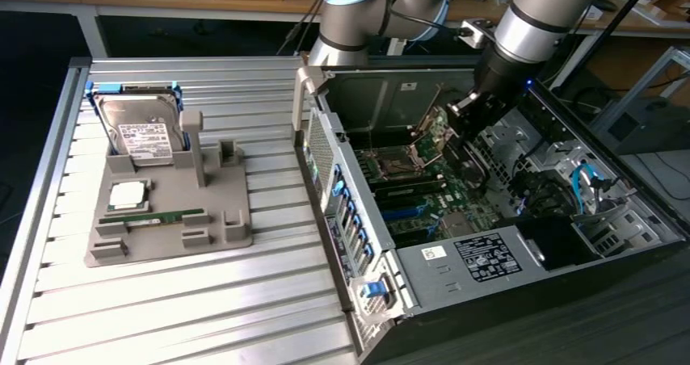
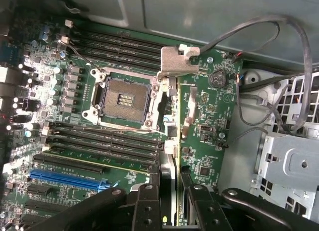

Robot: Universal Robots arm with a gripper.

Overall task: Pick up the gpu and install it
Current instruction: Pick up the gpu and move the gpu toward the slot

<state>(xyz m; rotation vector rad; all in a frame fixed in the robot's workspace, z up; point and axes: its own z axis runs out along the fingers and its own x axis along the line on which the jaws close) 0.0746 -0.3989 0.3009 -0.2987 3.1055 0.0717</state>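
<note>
- Gripper: fingers clamped on the gpu, one on each face of the card.
- Gpu: held edge-on, upright, over the motherboard beside the empty CPU socket.
- Computer case: open, lying on the slatted table.
- Grey fixture tray: well apart, holding a hard drive.

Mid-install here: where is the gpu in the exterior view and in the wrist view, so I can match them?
Exterior view: the gpu hangs below the gripper inside the open computer case, toward that view's right of the CPU socket.
Wrist view: the gpu runs edge-on out from between the fingers of the gripper, alongside the socket.
Shared landmark: the CPU socket.
</note>
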